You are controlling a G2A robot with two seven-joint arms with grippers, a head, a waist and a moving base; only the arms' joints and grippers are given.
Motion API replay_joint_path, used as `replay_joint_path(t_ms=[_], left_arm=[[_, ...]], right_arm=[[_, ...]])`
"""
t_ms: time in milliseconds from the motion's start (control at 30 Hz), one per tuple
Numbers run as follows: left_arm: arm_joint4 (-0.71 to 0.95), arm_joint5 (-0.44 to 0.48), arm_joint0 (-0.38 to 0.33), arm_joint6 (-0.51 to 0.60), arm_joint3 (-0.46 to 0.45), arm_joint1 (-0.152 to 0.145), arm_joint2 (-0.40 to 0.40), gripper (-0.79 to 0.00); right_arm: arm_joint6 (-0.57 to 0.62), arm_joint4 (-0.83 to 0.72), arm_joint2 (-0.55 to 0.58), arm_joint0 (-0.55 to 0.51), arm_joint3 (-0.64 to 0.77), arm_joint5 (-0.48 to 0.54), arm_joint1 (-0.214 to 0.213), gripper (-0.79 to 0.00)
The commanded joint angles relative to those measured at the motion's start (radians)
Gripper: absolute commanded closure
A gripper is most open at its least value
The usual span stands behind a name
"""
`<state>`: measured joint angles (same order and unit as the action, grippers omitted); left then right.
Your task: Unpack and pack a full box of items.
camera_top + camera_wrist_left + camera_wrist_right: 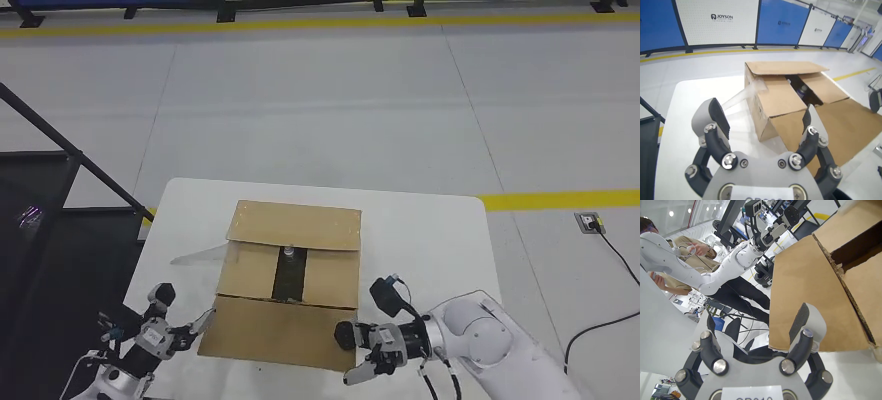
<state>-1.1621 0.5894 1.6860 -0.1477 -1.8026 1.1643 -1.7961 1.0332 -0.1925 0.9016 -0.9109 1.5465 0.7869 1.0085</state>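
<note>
The right pincer is spread wide at the front right corner of the box's near flap. The flap's side edge runs between its fingers, and one finger is over the cardboard face. The left pincer is also spread, low over the table at the flap's left corner, with one finger just beside that edge.

The box sits mid-table. Its near flap is folded out toward the robot, its far flap is raised, and the two inner flaps leave a dark slot where a bottle top shows. A clear tape strip trails from the box's left side over the table. Bare tabletop lies right of the box and beyond it.
</note>
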Motion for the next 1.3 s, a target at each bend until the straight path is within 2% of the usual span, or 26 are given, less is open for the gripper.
replay_joint_path(t_ms=[0, 167, 300, 500, 600, 1000, 1100, 1267], left_arm=[[-0.06, 0.009, 0.004, -0.009, 0.015, -0.003, 0.003, -0.785], [-0.18, 0.007, 0.006, -0.017, 0.042, -0.008, 0.016, -0.785], [-0.224, -0.016, -0.002, -0.031, 0.059, -0.01, 0.031, -0.785], [-0.246, -0.025, -0.015, -0.026, 0.07, -0.012, 0.038, -0.785], [-0.246, -0.025, -0.015, -0.026, 0.07, -0.012, 0.038, -0.785], [-0.246, -0.025, -0.015, -0.026, 0.07, -0.012, 0.038, -0.785], [-0.248, -0.031, -0.016, -0.025, 0.067, -0.012, 0.039, -0.785], [-0.263, -0.059, -0.01, -0.035, 0.048, -0.011, 0.055, -0.785]], right_arm=[[0.02, -0.025, -0.022, 0.026, -0.014, -0.02, 0.005, -0.785], [0.037, -0.08, -0.06, 0.075, -0.034, -0.037, 0.017, -0.785], [-0.005, -0.163, -0.06, 0.1, -0.06, -0.034, 0.027, -0.785], [-0.134, -0.349, -0.053, 0.128, -0.111, -0.117, 0.052, -0.785], [-0.17, -0.442, -0.049, 0.144, -0.148, -0.197, 0.064, -0.785], [-0.173, -0.438, -0.05, 0.142, -0.148, -0.204, 0.064, -0.785], [-0.179, -0.455, -0.054, 0.13, -0.133, -0.28, 0.068, -0.785], [-0.134, -0.529, -0.077, 0.164, -0.203, -0.399, 0.087, -0.785]])
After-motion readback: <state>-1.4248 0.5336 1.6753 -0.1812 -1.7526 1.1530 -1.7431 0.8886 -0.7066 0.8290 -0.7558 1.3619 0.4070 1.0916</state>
